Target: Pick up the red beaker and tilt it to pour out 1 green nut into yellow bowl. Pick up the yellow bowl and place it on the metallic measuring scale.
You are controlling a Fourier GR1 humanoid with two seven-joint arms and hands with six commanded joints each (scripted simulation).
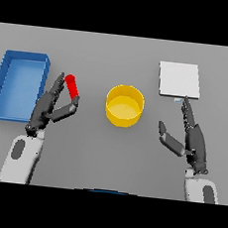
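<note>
We see a smooth, matt red beaker (72,86), plastic-looking, between the thumb and fingers of the left hand (49,106), whose dark surface looks matt like hard plastic. The yellow bowl (124,105) appears smooth with a faint sheen inside. Just beyond the right hand's (193,137) fingertips, the measuring scale (179,79) shows a flat, pale, dull metallic plate. The table (106,155) looks matt grey.

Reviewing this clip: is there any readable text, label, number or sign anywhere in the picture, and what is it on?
No readable text anywhere.
Scale: plain pale top; a small bluish patch at its near edge may be a display, too small to read.
Red beaker, by the left hand: no marks visible.
Yellow bowl: no marks.
Blue tray: no marks.
Right hand: no marks.
</note>
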